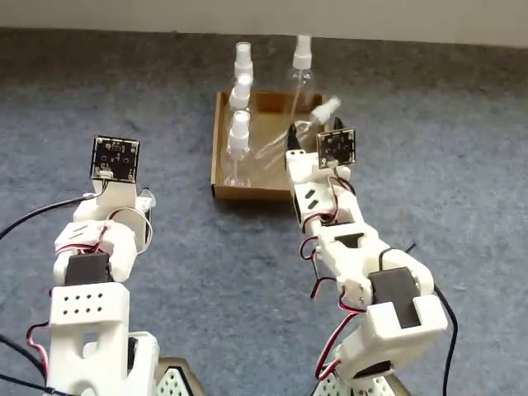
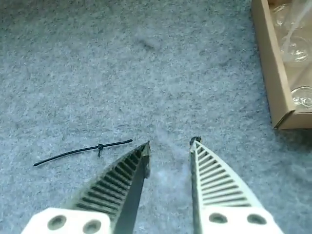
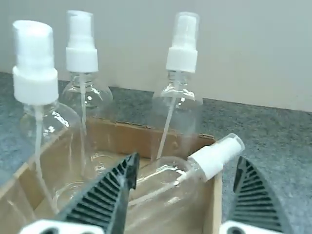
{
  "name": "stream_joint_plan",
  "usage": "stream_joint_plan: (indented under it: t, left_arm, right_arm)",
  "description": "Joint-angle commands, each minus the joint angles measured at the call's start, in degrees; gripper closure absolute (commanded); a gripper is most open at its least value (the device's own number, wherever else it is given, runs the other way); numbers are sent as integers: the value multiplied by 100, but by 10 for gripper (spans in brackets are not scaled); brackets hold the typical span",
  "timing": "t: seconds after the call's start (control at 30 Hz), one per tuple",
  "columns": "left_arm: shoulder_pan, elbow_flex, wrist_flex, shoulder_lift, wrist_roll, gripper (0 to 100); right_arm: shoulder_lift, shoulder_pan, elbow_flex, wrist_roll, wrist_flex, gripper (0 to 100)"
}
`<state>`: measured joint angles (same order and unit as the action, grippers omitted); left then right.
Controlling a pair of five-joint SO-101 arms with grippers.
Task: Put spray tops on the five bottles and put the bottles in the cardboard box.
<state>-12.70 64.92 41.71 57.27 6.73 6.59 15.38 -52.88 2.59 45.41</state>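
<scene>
Though perhaps loose, bottle (image 3: 161, 183) within hand (image 3: 187, 163)

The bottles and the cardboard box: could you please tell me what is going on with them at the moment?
The right gripper is open over the cardboard box, its fingers either side of a tilted bottle that leans in the box with its top at the rim. The other four bottles stand upright; whether the rear ones are inside the box is hard to tell. All five have spray tops on. The left gripper is open over the grey carpet, holding nothing.
</scene>
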Motion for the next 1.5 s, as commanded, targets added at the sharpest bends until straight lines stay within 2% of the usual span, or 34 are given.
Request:
stream_joint_plan:
  t: [0.0, 0.57, 0.77, 1.03, 1.3, 1.4, 1.47]
  left_arm:
    - [84, -40, -123, 75, -53, 870]
    - [84, -40, -123, 75, -53, 870]
    - [84, -31, -123, 75, -53, 870]
    - [84, -31, -123, 48, -53, 870]
    - [-22, -75, -114, 171, -53, 870]
    - [-268, -22, -97, 857, -62, 870]
    - [-295, 154, -97, 1543, -62, 870]
  right_arm:
    - [-92, -31, 268, -18, 119, 748]
    - [-127, -497, 338, -53, 127, 749]
    - [-1051, -514, 180, -62, 48, 749]
    - [-2932, -1033, -163, -62, -1332, 755]
    - [-4532, -1191, -462, -26, -3204, 946]
    - [-5270, -1279, -1209, -18, -3363, 995]
    - [-5842, -1349, -1833, -18, -3398, 993]
